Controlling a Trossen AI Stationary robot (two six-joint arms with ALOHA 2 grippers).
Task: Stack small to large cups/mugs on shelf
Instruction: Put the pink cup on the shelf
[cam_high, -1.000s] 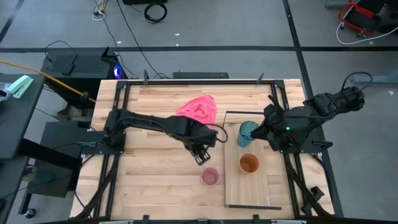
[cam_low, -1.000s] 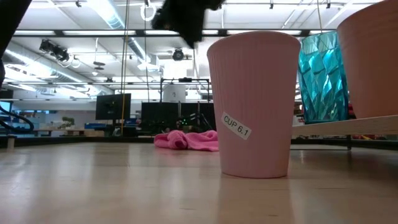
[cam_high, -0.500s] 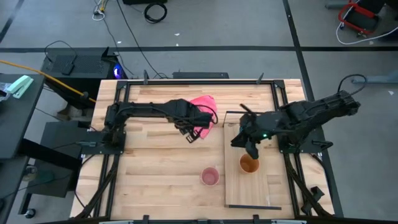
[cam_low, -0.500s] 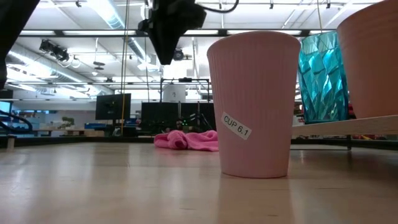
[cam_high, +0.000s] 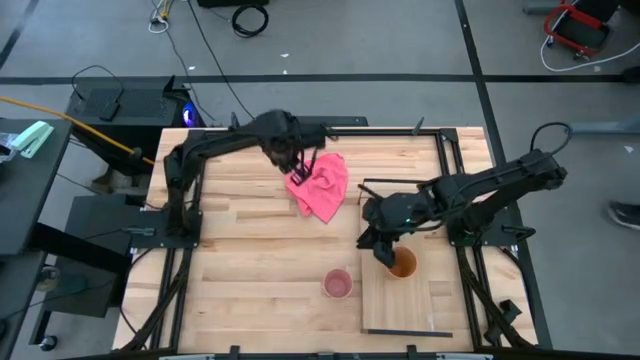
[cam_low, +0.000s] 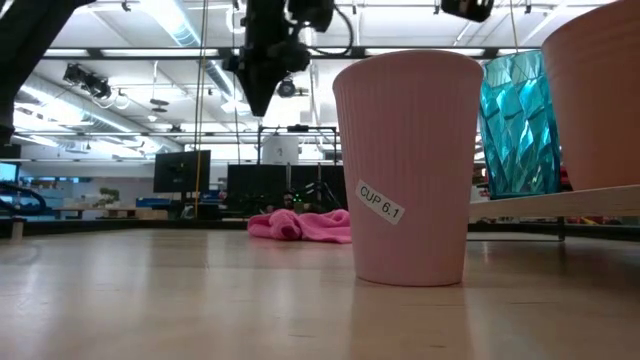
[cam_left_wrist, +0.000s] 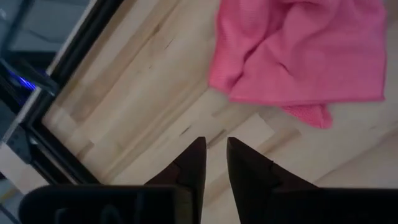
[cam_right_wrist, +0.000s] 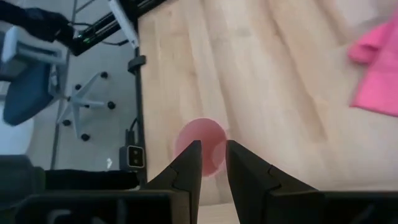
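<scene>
Now right hand (cam_high: 381, 250) nearly closed, empty, beside orange-brown cup (cam_high: 401, 263); left hand (cam_high: 300, 165) likewise.

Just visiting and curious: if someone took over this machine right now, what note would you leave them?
Left pincer: slightly open, empty, near the crumpled pink cloth.
Right pincer: slightly open, empty, over the pale wooden shelf board beside the orange-brown cup.
The tall teal tumbler also stands on the shelf; the small pink cup sits on the tabletop.
Done: nothing nested.
Left: all stacking.
</scene>
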